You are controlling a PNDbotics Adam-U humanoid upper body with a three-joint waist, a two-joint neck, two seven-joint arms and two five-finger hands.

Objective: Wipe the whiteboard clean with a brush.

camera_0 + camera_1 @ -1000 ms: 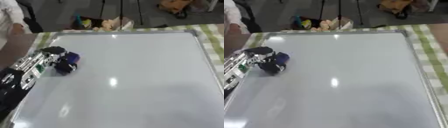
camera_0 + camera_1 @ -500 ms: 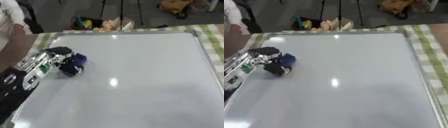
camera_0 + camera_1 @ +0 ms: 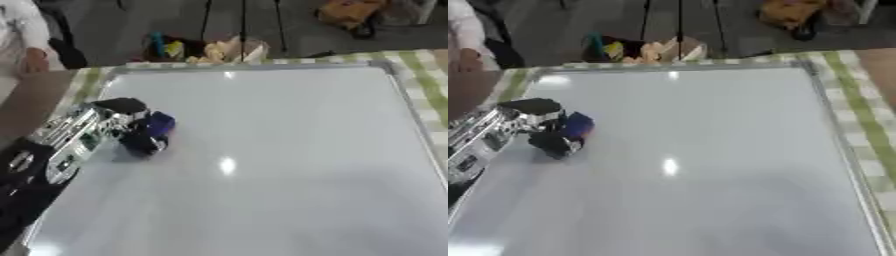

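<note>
Mid-wipe, the left hand, fingers curled around the blue brush, should next sweep right across the whiteboard.

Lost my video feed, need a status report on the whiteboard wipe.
Left robot hand curled on blue brush, on whiteboard left side. Right robot hand out of view. No marks seen, nothing in the way.

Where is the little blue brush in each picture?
Left eye view: the blue brush sits left of centre on the whiteboard, held in the left hand.
Right eye view: the same brush shows further left, nearer the board's left edge.
Shared landmark: the bright light spot on the board, right of and below the brush.
</note>
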